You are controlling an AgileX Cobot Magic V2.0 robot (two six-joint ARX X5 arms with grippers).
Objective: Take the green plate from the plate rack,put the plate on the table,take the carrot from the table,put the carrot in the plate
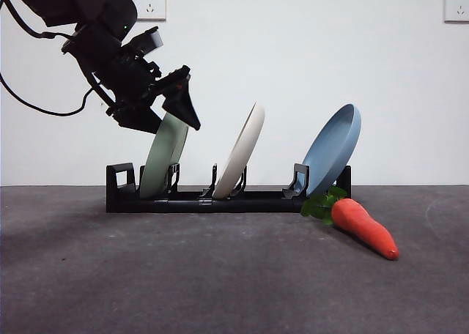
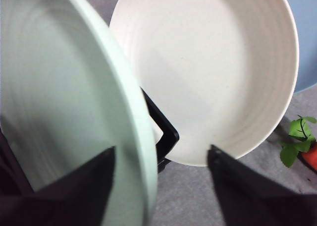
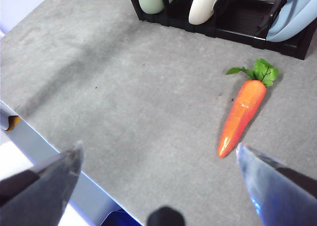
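Step one in hand: you are at the green plate, grip not yet closed.

The carrot (image 1: 364,228), smooth, tapered and leafy, lies near the rack's (image 1: 220,201) right end on the matte table (image 1: 146,275). The green plate (image 1: 163,156) leans in the left slot. The left gripper (image 2: 161,161) straddles its rim, jaws apart; close, then lift clear. The right gripper (image 3: 158,159) waits, spread and empty.

Plate rack (image 1: 220,200) standing across the far part of the table (image 1: 183,275). Three plates leaning in it: green plate (image 1: 163,165) in the left slot, cream plate (image 1: 240,151) in the middle, blue plate (image 1: 333,147) at right. Carrot (image 1: 364,228) lying on table just before the rack's right end, leaves toward rack.
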